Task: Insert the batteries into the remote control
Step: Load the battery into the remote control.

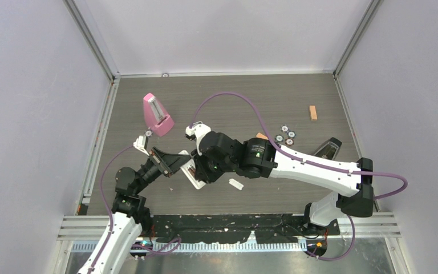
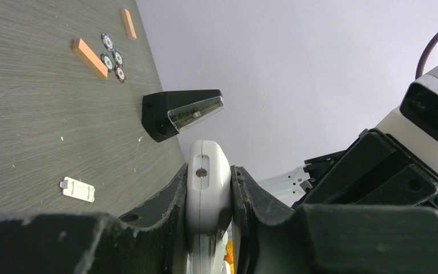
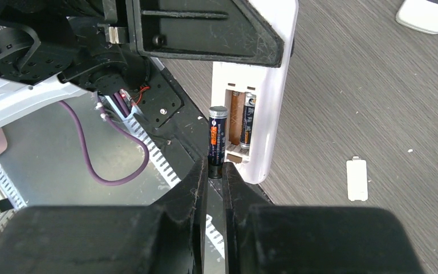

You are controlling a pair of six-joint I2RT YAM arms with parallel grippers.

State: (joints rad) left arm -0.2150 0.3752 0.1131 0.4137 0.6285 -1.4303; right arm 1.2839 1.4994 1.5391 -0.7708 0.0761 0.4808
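My left gripper (image 2: 208, 194) is shut on the long white remote control (image 2: 208, 171), holding it on edge above the table; both show in the top view, gripper (image 1: 174, 162) and remote (image 1: 195, 174). In the right wrist view the remote (image 3: 265, 85) shows its open battery bay with one dark battery (image 3: 247, 127) lying inside. My right gripper (image 3: 215, 171) is shut on a second dark battery (image 3: 217, 137), held upright at the bay's left edge, beside the free slot. The right gripper (image 1: 205, 168) sits right against the remote.
The white bay cover (image 1: 236, 184) lies on the table near the remote. A pink wedge-shaped object (image 1: 157, 115), several coin discs (image 1: 286, 135), orange blocks (image 1: 313, 112) and a black wedge (image 1: 328, 148) stand farther back. Another white device (image 3: 430, 12) lies near the middle of the table.
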